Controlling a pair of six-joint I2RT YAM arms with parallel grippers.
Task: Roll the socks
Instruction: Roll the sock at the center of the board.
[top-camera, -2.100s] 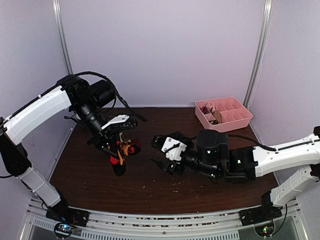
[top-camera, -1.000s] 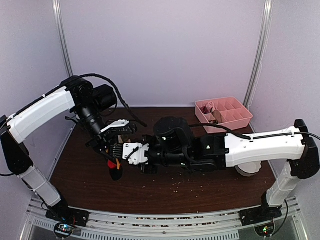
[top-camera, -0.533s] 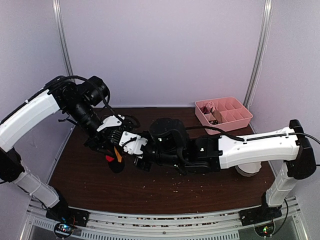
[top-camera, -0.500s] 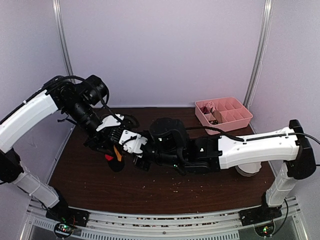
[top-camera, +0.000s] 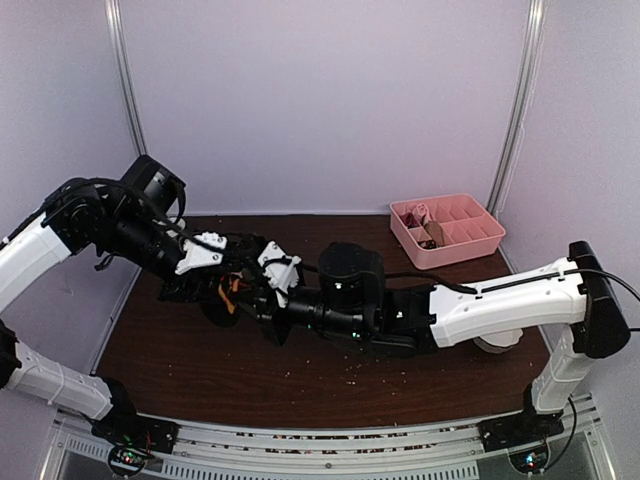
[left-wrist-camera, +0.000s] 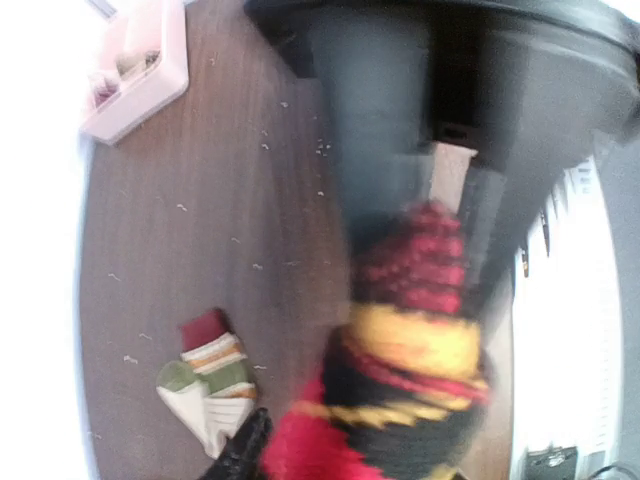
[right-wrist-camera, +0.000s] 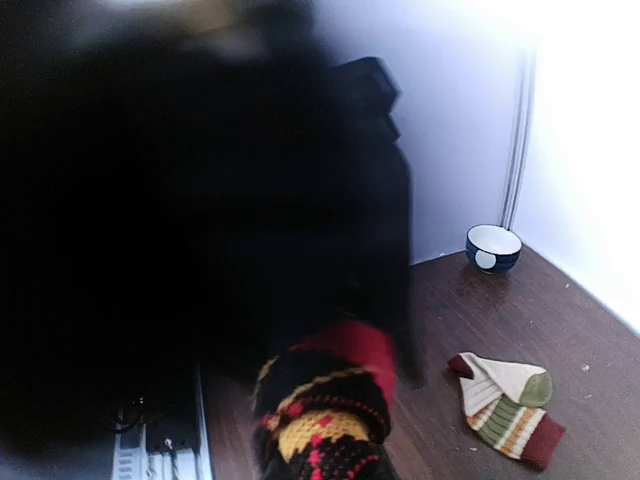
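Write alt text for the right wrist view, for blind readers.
A black sock with red and yellow patterned bands sits at the lower centre, under a dark blur. A striped sock lies on the brown table to its right; a bowl stands by the wall.

Arms angled inward; left tool (top-camera: 238, 262), right tool (top-camera: 252, 292) close together.

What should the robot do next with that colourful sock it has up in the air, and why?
Probably keep rolling the colourful sock, which hangs between the left gripper and right gripper: the striped sock on the table is no match for it, so the rolling need not wait.
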